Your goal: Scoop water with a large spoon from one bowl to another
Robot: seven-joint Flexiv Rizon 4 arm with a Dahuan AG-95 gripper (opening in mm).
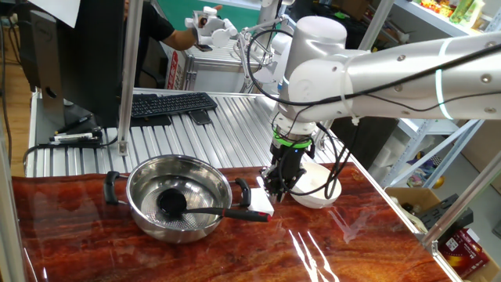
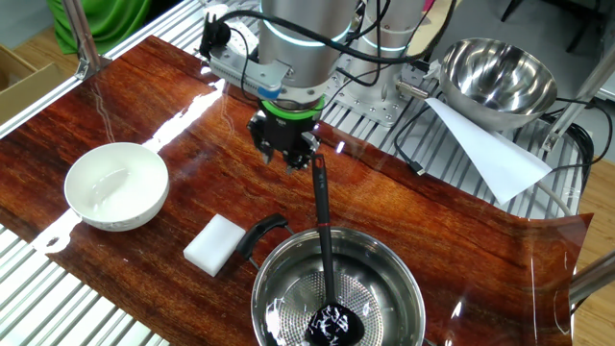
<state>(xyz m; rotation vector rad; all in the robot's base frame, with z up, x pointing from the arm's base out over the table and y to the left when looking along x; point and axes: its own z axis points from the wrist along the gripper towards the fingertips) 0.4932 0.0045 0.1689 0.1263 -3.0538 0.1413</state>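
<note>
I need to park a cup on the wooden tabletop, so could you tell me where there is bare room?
Free: the wood between the white bowl and the end effector, and right of the ladle handle. Crowded: around the steel bowl and white block.

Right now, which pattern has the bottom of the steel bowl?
Dotted with small holes, on the steel bowl; clearest in the other fixed view.

Black ladle (image 2: 325, 279), shiny dotted steel bowl (image 2: 389, 279), plain white bowl (image 2: 115, 185).
</note>
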